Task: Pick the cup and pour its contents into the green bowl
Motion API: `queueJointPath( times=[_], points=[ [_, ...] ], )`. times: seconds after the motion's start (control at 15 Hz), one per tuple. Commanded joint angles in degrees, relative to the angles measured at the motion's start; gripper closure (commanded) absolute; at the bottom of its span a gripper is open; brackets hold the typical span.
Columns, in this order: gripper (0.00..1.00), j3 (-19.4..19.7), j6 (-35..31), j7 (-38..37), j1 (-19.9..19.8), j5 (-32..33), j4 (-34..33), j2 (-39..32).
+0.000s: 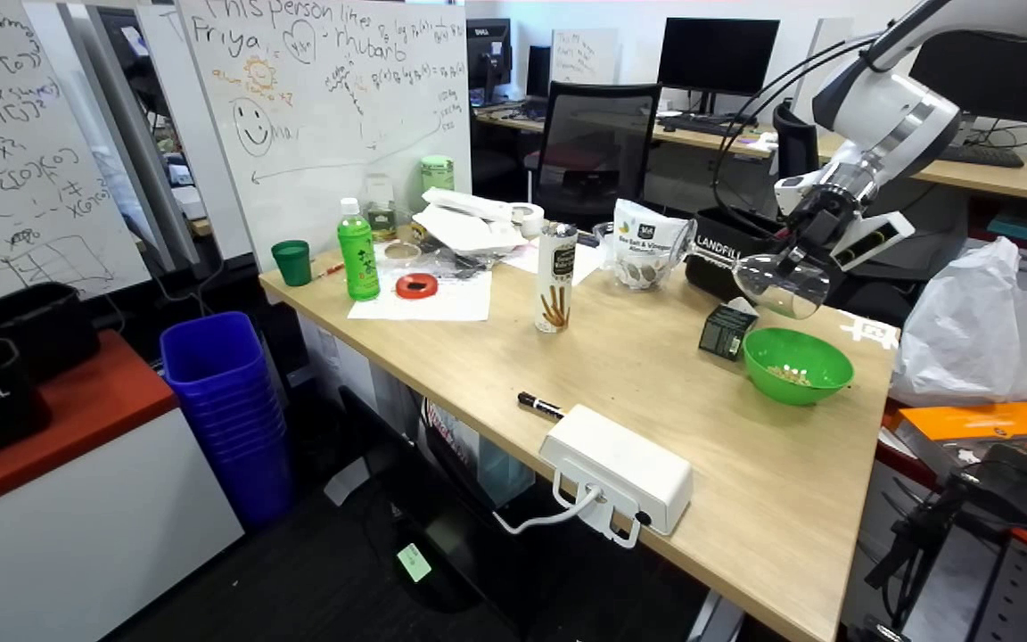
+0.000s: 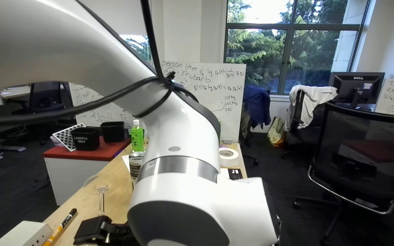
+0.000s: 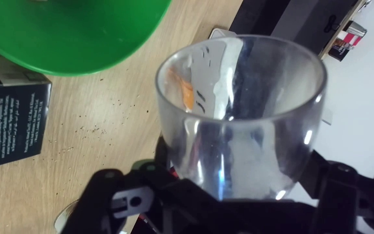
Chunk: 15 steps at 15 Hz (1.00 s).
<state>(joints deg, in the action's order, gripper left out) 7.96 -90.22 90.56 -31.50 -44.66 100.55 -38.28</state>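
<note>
- Surface, 1: pale wood-grain, smooth, straight-edged.
- Robot arm, 1: white glossy shell, rounded segments.
- Landfill bin on surface, 1: black, boxy.
- White block, 1: smooth, rectangular, at surface edge.
- Chip pouch, 1: white, crinkled, printed.
- Green bowl, 1: glossy, round, flared; pale bits inside, too small to count.
- Canister, 1: white cylinder, brown-stick print.
- Tea bottle, 1: green label, white cap, upright.
- Jaws: black, gripping the stemmed glass, clamped across its body.
- Stemmed glass, 1, the task cup: clear, see-through, rounded body, shiny highlights in wrist view; thin stem and flat round foot show in an exterior view. Held tilted off the surface, near the green bowl, apart from it. Contents: can't tell.
- Green cup, 1: opaque, tapered, upright.
- Dark box, 1: cardboard, white print, right beside green bowl; contact can't tell.
- Marker, 1: slim, black and orange.
- Dark specks, several: scattered on surface, wrist view.
</note>
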Motion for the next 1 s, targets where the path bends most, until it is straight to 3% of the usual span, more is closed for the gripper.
queueJointPath(
  times=[0.0, 0.53, 0.93],
  points=[
    [0.36, 1.5, -3.7, 0.0, 3.2, 2.0, 1.3, 1.6],
    [0.36, 1.4, -24.7, -11.6, 13.2, 13.7, 9.3, 10.6],
    [0.36, 0.4, -38.4, -31.2, 20.8, 30.4, 16.6, 14.8]
  ],
)
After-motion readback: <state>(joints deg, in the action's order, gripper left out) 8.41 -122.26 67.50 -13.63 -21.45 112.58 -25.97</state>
